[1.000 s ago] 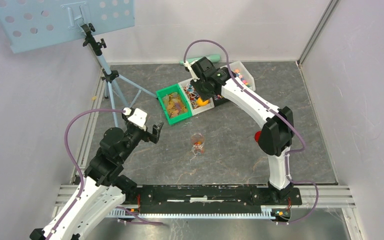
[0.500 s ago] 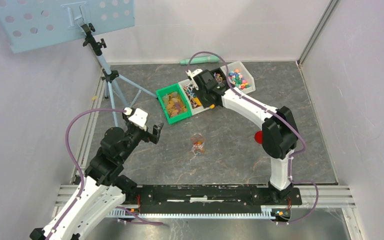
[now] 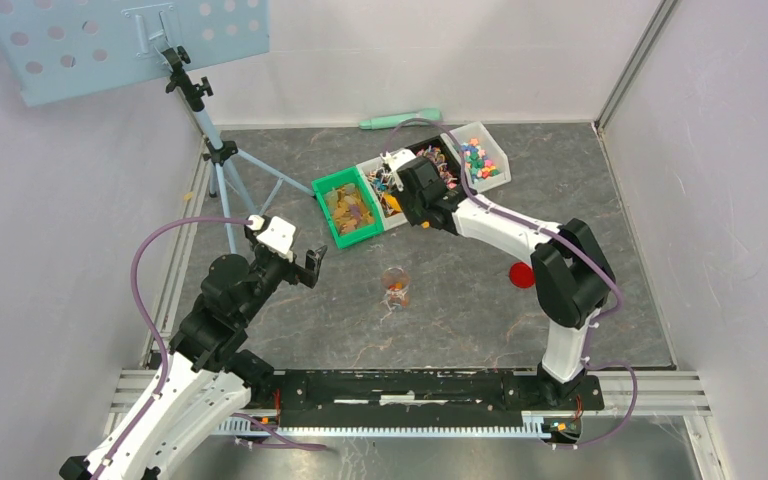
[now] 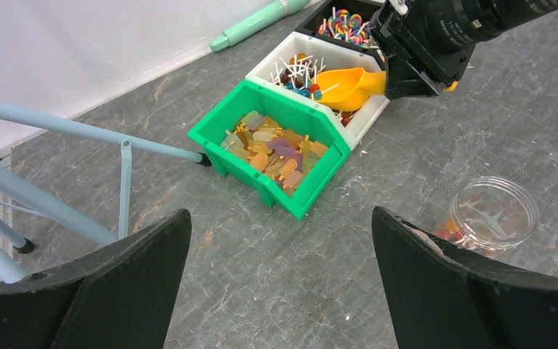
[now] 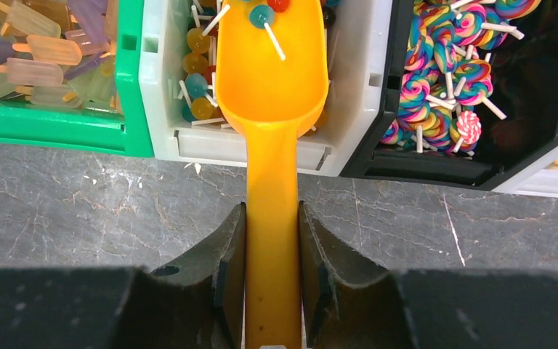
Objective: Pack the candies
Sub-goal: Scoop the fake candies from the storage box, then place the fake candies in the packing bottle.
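Note:
My right gripper (image 5: 272, 211) is shut on the handle of the yellow scoop (image 5: 271, 65). The scoop's bowl reaches over the white bin (image 5: 189, 145) of ball lollipop candies (image 5: 192, 87); two of them (image 5: 263, 14) lie in the bowl. In the top view the right gripper (image 3: 407, 190) is low at that bin's near side. A clear jar (image 3: 395, 285) with a few candies at its bottom stands mid-table, also seen in the left wrist view as the jar (image 4: 495, 216). My left gripper (image 4: 282, 218) hangs open and holds nothing, left of the jar and short of the green bin (image 4: 251, 174).
The green bin (image 3: 348, 208) holds popsicle-shaped sweets. A black bin (image 5: 436, 166) holds swirl lollipops, and a far white bin (image 3: 482, 158) holds mixed sweets. A red lid (image 3: 522, 274) lies right of the jar. A tripod (image 3: 215, 150) stands at the left, a mint pen-like stick (image 3: 400, 120) by the back wall.
The right arm has dropped and its elbow swung right, bringing the wrist down from above the bins to the white bin's near side. The left arm has not moved.

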Robot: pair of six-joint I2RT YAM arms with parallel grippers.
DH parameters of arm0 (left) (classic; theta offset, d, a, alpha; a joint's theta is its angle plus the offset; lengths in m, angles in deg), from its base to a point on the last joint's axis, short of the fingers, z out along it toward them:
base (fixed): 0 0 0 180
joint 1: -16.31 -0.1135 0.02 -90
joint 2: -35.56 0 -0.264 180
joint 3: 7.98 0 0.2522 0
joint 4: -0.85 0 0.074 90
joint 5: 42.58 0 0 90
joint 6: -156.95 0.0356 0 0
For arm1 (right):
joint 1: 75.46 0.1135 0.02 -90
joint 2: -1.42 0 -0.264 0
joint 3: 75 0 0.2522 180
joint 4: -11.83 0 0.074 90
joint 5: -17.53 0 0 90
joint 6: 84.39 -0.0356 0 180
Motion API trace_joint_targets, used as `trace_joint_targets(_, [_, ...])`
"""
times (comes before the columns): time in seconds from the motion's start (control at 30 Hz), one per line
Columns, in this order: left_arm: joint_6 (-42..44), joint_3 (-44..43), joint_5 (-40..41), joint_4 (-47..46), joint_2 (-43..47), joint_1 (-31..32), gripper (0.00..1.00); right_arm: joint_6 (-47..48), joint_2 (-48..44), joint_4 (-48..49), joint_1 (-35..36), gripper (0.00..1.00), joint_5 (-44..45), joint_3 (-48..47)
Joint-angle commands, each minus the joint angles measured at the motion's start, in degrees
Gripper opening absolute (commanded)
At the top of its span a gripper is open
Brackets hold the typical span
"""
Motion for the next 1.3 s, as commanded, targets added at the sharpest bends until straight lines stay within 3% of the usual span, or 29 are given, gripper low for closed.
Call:
trace_joint_targets(0.0, [-2.31, -0.83, 0.52, -0.76, 0.17, -0.02, 1.0, -0.6, -3.47, 8.13, 0.04, 0.0, -0.16, 3.4])
trace_joint_targets(0.37, [-2.25, -0.76, 0.4, -0.96, -0.05, 0.0, 1.0, 2.41, -13.99, 31.67, 0.01, 0.0, 0.06, 23.77])
trace_joint_targets(0.73, [-1.94, -0.4, 0.99, -0.71, 0.5, -0.02, 1.0, 4.09, -21.23, 42.6, -0.2, 0.0, -2.6, 33.32])
trace_joint_targets(1.0, [-1.72, -0.22, 1.66, -0.79, 0.97, 0.01, 1.0, 10.74, -32.22, 36.56, -0.26, 0.0, -5.54, 35.13])
trace_joint_targets(1.27, [-1.64, -0.05, 1.71, -0.98, 1.01, -0.02, 1.0, 23.57, -46.57, 19.24, -0.23, 0.0, -10.63, 33.71])
